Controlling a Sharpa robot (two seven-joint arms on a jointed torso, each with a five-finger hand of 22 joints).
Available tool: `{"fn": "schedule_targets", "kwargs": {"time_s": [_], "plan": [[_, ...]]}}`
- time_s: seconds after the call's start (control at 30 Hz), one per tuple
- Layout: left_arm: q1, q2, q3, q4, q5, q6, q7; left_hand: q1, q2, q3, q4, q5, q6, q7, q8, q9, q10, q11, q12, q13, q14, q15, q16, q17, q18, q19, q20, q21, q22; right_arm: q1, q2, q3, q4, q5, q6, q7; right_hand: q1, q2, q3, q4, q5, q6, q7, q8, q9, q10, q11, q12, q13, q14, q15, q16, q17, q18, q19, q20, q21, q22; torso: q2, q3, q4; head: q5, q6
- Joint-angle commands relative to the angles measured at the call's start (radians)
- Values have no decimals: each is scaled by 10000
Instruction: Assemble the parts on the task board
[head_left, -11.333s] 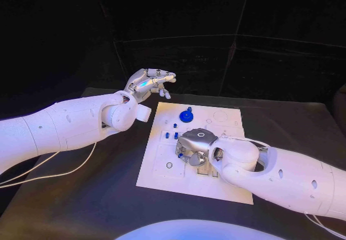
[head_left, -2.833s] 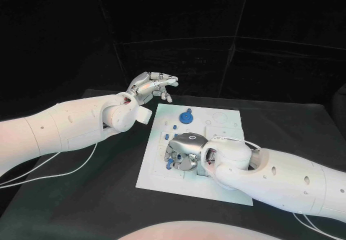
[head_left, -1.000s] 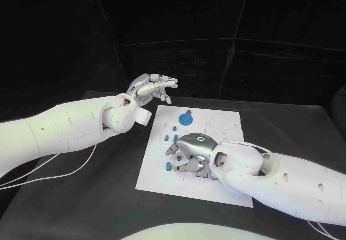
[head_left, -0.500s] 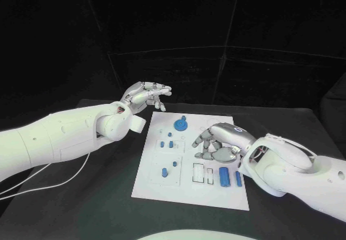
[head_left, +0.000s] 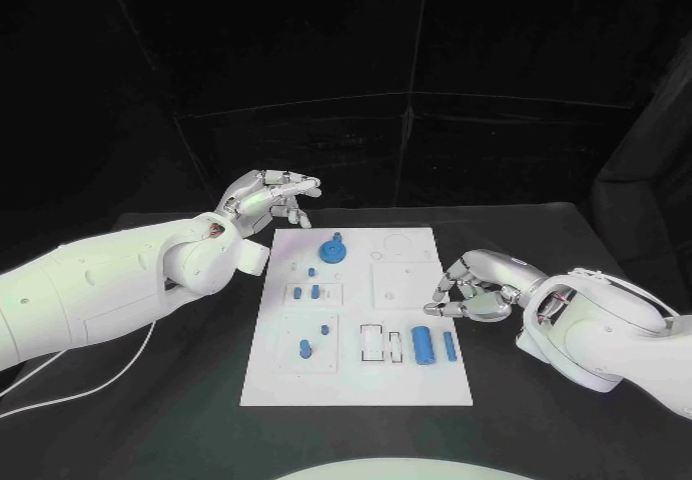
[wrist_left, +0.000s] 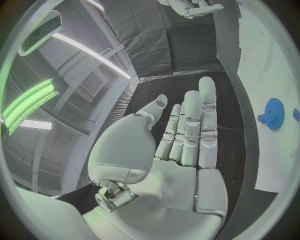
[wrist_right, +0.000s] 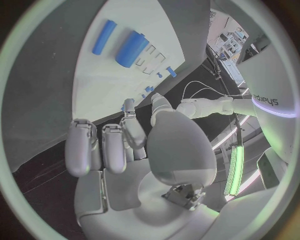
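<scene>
Board (head_left: 361, 385) at frame centre with blue parts (head_left: 423, 344). Right hand (head_left: 476, 288), fingers curled, empty, at its right edge; left hand (head_left: 267, 197), fingers together and partly bent, empty, upper left.

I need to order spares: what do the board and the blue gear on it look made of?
The board looks like matte white plastic or painted sheet, flat with cut recesses. The blue gear looks like moulded or printed plastic, evenly coloured with little gloss. Neither can be confirmed.

Black table (head_left: 173, 400), white cable (head_left: 87, 375) hanging from the left arm over it
</scene>
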Motion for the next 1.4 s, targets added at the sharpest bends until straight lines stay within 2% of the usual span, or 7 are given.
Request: {"fn": "schedule_targets", "kwargs": {"time_s": [0.03,0.1,0.3,0.53,0.9,1.3,1.4], "plan": [[10,-23,-1,52,-20,156,300,-104,14,-79,4,-14,60,-32,-16,4,88,-11,-58,10,-53,-1,51,-16,50,3,-6,-24,-15,-160,-94,0,89,-662,115,-1362,-305,97,-366,83,-111,-44,-64,215,154,174,-32,811,1018,588,-67,109,204,-238,131,10,137,921,-31,4,-85,-40,-32],[8,-28,-6,72,-20,163,309,-104,14,-79,4,-14,60,-32,-16,4,88,-11,-58,10,-53,-1,51,-16,50,3,-6,-24,-15,-272,-102,-2,86,-758,214,-1622,-402,181,-575,87,-129,-160,-61,351,273,210,-25,1114,1432,599,-55,167,337,-257,179,13,203,1016,-27,0,-78,-70,-35],[-4,-41,-19,122,-20,183,315,-104,14,-79,4,-14,60,-32,-16,4,88,-11,-58,10,-53,-1,51,-16,50,3,-6,-24,-15,-525,77,-11,-23,-896,512,-2004,-472,185,-759,96,-283,-377,-6,401,353,198,19,1230,1636,607,-25,208,441,-273,211,45,249,1084,-11,20,-49,-114,-34],[-15,-55,-32,125,-20,214,270,-111,7,-127,16,-13,59,-34,-23,2,90,-14,-60,11,-55,-3,56,-20,51,7,-7,-31,-23,-731,387,-14,-108,-984,658,-2062,-193,195,-815,80,-191,-504,24,483,445,167,50,1263,1744,613,5,235,516,-278,219,76,270,1117,-7,-6,-65,-84,-66],[-22,-81,-39,82,-20,344,158,-95,0,-182,15,-11,30,-26,-48,-5,65,-9,-75,8,-59,-3,64,-26,51,12,-7,-43,-34,-1101,833,-13,-305,-811,814,-1980,-177,165,-905,80,-172,-621,53,533,502,128,78,1260,1786,602,28,218,486,-267,181,98,244,1083,-6,-10,-62,-55,-122],[-23,-128,-40,98,-20,391,92,-75,11,-204,12,-8,21,-26,-57,-6,55,-7,-81,8,-59,-2,71,-29,51,17,-7,-48,-40,-1243,1215,-12,-517,-1137,977,-2193,-78,159,-944,76,-249,-668,57,647,582,59,87,1195,1754,589,41,199,462,-258,151,116,223,1059,-12,-9,-50,29,-161],[-23,-135,-40,104,-20,398,89,-60,21,-208,9,-8,21,-27,-59,-5,52,-8,-83,8,-59,-2,73,-30,51,20,-7,-50,-43,-1255,1285,-12,-575,-1243,1069,-2295,469,245,-903,-14,-99,-776,59,809,701,29,95,1191,1814,590,48,196,486,-256,143,122,221,1064,-14,-13,-50,38,-163]]}}
